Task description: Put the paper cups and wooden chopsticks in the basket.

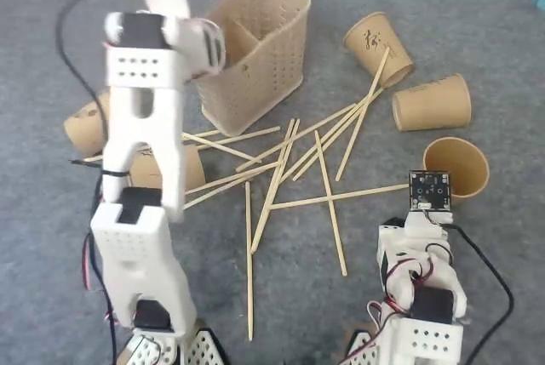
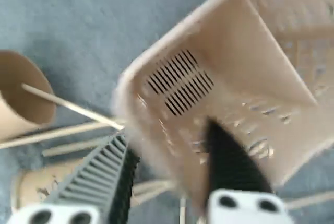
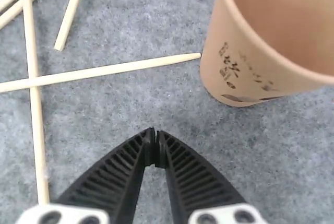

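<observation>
The tan perforated basket stands at the back, tilted. My left gripper is open, and a corner of the basket lies between its fingers. Paper cups lie on their sides at the left, behind the left arm, at the back right and at the right. One cup stands just ahead of my right arm. Several wooden chopsticks lie crossed in the middle. My right gripper is shut on nothing, low over the carpet, close to that cup.
Grey carpet covers the table. The left arm rises tall over the left cups and hides part of them. A chopstick lies on the carpet just ahead of the right gripper.
</observation>
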Action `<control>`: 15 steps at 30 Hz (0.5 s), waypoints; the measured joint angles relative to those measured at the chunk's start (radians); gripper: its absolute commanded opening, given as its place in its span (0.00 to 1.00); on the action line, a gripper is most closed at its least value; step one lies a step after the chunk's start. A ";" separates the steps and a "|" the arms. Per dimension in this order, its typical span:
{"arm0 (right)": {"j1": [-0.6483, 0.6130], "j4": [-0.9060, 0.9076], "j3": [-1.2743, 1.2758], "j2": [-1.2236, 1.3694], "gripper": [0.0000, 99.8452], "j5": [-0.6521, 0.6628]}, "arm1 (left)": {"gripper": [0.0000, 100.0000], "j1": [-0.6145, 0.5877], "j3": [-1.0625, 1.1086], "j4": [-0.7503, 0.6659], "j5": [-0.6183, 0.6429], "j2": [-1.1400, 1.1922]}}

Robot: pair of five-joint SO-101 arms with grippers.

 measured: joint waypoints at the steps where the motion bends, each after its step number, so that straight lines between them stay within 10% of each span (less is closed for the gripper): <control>1: 0.000 0.000 0.000 0.000 0.01 0.000 | 0.01 0.018 0.038 0.000 0.000 -0.006; 15: 0.000 0.000 0.000 0.000 0.01 0.000 | 0.01 0.086 0.212 -0.198 -0.133 -0.032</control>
